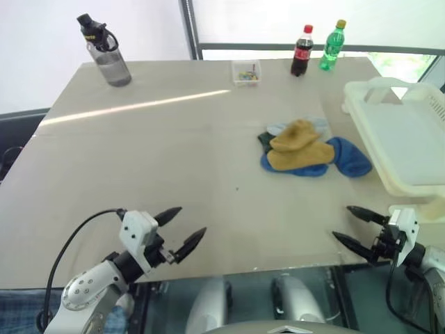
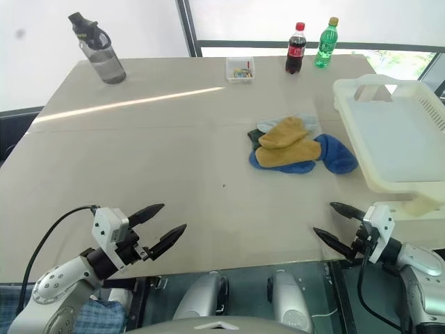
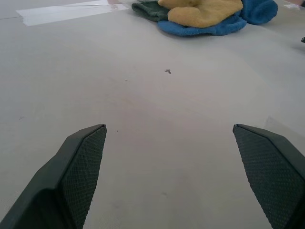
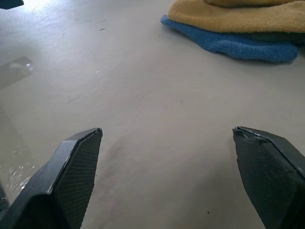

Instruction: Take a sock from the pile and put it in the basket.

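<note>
Left hand [image 1: 182, 229] at near edge of surface [image 1: 153, 160], L side: fingers spread wide, nothing between them, nothing touched. Hovers over bare surface, pointing fwd and inward.

Right hand [image 1: 353, 228] at near edge, R side: fingers likewise spread wide, empty, no contact w/ anything. Sits just in front of the basket's near corner.

Mid-surface, R of centre: pile [image 1: 313, 154] of socks. The sock [image 1: 297, 146], mustard yellow, lies on top of pile, over blue socks [image 1: 348, 158]; dark green sock [image 1: 265, 141] pokes out at L edge, light grey one at far side. Pile well apart from both hands.

Basket [image 1: 389, 132], cream-white, at R edge of surface, just beside pile; inside looks empty.

Far edge: small clear box [image 1: 246, 72], cola bottle [image 1: 302, 51], green bottle [image 1: 332, 45]. Far L corner: grey water bottle [image 1: 106, 51].
</note>
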